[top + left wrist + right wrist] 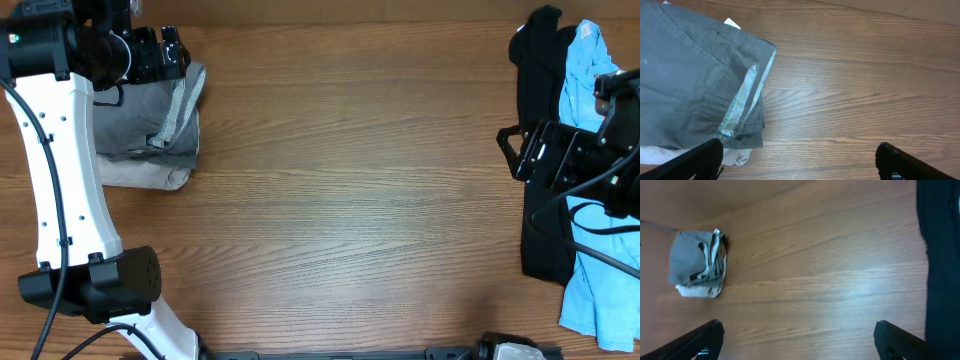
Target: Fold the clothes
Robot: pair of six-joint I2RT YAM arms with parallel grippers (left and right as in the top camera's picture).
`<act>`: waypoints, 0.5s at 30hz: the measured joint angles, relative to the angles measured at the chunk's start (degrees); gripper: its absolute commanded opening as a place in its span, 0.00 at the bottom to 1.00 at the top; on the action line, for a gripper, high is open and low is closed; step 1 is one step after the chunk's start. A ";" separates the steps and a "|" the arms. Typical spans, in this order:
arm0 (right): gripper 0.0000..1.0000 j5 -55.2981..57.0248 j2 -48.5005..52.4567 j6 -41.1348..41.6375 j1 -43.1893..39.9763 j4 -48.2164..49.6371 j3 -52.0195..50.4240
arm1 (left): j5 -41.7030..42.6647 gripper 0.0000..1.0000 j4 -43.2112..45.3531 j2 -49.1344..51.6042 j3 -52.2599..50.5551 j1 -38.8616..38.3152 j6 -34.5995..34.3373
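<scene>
1. The left gripper [172,50] is seen with its fingers [702,159] spread wide apart.
2. The clothes [140,118], a folded mid-grey garment, are found just beneath and ahead of this claw, toward the finger at the left of the wrist view. A pale striped waistband lining [742,107] is turned up along the edge nearest the claw's middle.
3. A beige garment [145,176] is seen under the grey bundle, and a small white tag [730,22] shows at the far edge.
4. The wooden table [350,180] lies between the two claws.
5. The right gripper [512,152] is held with its fingers [702,340] wide apart. The grey bundle is seen well ahead of it.
6. A black garment [545,240] and a light-blue shirt [590,290] are heaped under and behind this claw.
</scene>
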 measured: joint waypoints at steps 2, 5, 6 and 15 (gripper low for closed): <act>1.00 0.52 -0.02 -1.88 0.98 2.40 -0.26 | 0.02 1.00 0.00 0.00 0.00 0.00 0.00; 1.00 0.85 -1.16 -6.97 4.98 5.97 -1.55 | 0.11 1.00 0.02 0.00 0.00 0.00 0.00; 1.00 0.96 -2.62 -9.88 7.32 7.91 -3.17 | 0.20 1.00 -0.02 0.00 0.00 0.00 0.00; 1.00 0.72 -30.10 -19.39 10.47 33.14 -34.36 | 0.35 1.00 0.00 0.00 0.00 0.00 0.00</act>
